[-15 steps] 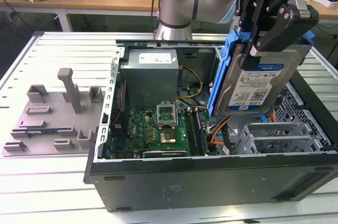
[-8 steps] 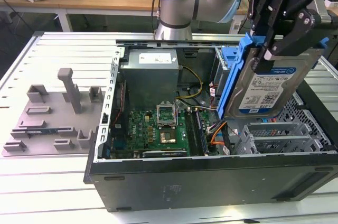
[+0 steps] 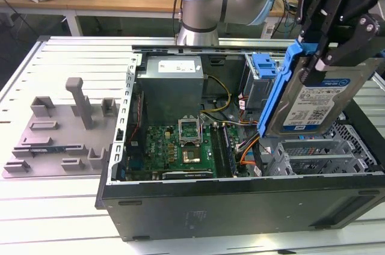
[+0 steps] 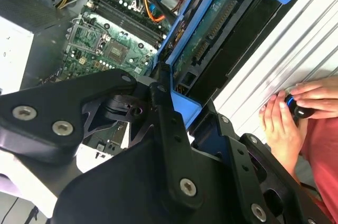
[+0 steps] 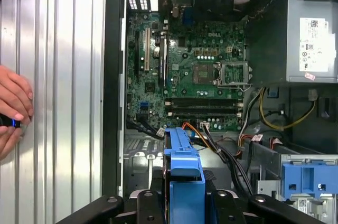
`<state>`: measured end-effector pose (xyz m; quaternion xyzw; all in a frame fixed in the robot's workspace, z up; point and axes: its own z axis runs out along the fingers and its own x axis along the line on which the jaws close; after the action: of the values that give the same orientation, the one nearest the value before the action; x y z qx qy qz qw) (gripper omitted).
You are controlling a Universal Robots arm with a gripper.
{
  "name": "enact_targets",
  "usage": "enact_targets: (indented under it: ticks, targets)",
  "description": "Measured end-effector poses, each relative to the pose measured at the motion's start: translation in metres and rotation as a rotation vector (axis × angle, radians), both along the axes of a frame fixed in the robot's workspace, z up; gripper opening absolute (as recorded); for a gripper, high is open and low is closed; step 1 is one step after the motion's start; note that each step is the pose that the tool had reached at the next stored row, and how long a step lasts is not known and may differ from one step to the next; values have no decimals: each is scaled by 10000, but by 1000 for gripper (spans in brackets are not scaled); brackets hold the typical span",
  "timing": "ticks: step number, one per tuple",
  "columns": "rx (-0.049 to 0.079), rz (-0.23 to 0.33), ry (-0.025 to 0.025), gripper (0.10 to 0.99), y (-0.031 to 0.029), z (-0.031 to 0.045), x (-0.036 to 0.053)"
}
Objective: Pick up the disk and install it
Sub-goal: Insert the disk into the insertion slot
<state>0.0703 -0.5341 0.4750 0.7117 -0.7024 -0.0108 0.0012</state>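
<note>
The disk (image 3: pixel 313 101) is grasped by the hand (image 3: pixel 322 62), which is clenched on its upper end and blue carrier. The disk hangs tilted below the hand, lifted clear of the open case (image 3: pixel 240 207) at the exterior view's right, over the drive cage (image 3: pixel 316 153). In the first wrist view its blue rail (image 5: pixel 182 171) is seen with the motherboard (image 5: pixel 195 71) beyond. The case is set on the slatted desk (image 3: pixel 54 219).

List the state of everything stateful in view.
disk, gripped, held tilted over the open case, not installed
gripper, shut on the disk
computer case, lying on its side, side panel off
hands, holding a small dark object beside the case
</note>
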Motion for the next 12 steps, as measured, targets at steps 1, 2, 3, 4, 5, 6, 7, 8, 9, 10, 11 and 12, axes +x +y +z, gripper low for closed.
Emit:
enact_targets:
  ticks: [1, 2, 3, 4, 5, 6, 7, 8, 9, 10, 11, 12]
  targets:
    - [0, 1, 0, 369, -2, -1, 25]
    - [2, 1, 0, 369, -4, -3, 52]
    - [1, 0, 0, 369, -5, -3, 75]
    - [0, 0, 0, 369, -6, -4, 96]
    - [1, 0, 0, 369, -8, -5, 116]
    - [1, 0, 0, 369, -10, -6, 137]
    - [2, 0, 0, 369, -11, -8, 160]
    - [1, 1, 0, 369, -12, -9, 178]
    - [1, 0, 0, 369, -15, -11, 194]
    - [1, 1, 0, 369, -17, -13, 208]
    - [1, 1, 0, 369, -20, -16, 227]
    - [1, 0, 0, 369, -23, -19, 242]
